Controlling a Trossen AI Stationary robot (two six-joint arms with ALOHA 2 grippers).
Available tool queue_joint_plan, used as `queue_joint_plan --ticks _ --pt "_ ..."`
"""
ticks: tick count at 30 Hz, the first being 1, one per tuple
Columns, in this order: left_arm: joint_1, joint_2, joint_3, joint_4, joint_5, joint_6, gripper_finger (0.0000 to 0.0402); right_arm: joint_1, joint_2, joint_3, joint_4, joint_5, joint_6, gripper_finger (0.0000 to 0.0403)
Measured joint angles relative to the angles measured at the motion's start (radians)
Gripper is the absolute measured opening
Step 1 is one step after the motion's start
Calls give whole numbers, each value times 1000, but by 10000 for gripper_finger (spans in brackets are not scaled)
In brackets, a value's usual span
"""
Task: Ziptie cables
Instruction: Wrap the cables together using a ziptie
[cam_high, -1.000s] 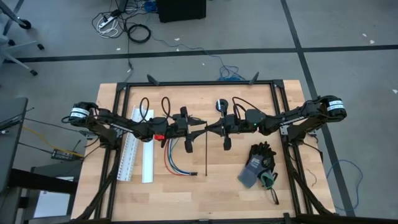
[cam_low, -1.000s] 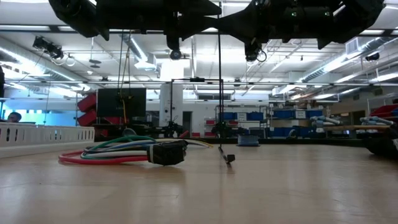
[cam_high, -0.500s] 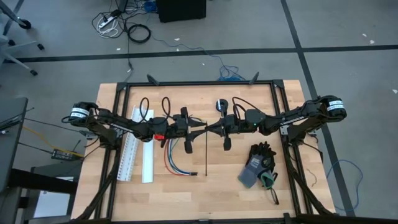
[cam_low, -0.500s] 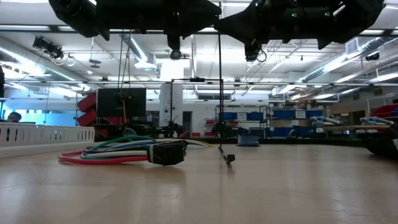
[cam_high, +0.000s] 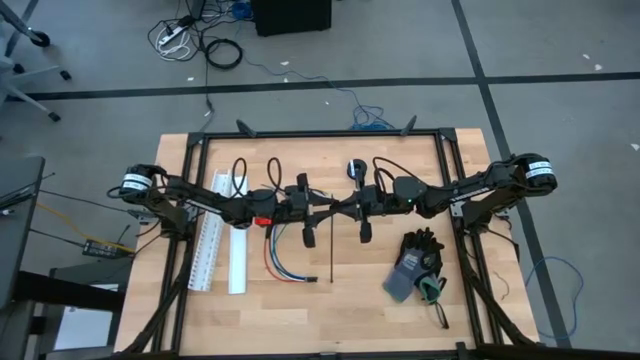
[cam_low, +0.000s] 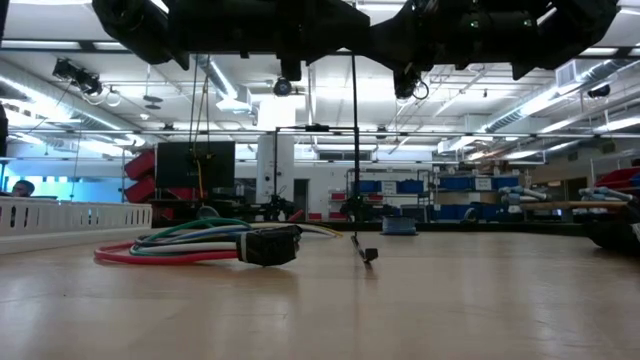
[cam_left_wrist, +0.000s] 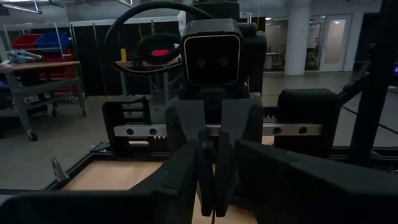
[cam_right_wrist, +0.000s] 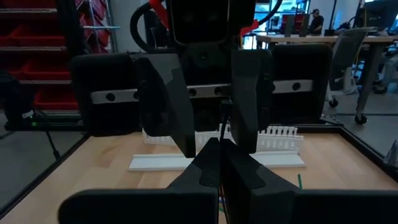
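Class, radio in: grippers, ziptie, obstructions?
Right gripper shut on ziptie, mid-air. Left gripper closing around it. Cables on table. Nothing obstructing.

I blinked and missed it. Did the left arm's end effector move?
Yes. The left end effector slid toward the right end effector, farther from the white slotted channel.

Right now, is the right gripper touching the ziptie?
Touching. The right wrist view shows the right gripper pinched shut on the thin black ziptie, and the low view shows that ziptie hanging straight down from it.
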Motion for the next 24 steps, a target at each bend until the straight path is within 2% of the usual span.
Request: queue_joint_plan --ticks 8,24 --pt "-16 -35 0 -77 -37 6 101 0 0 1 -3 0 -8 0" --pt "-38 -48 0 -114 -83 28 101 0 0 2 2 -17 -3 0"
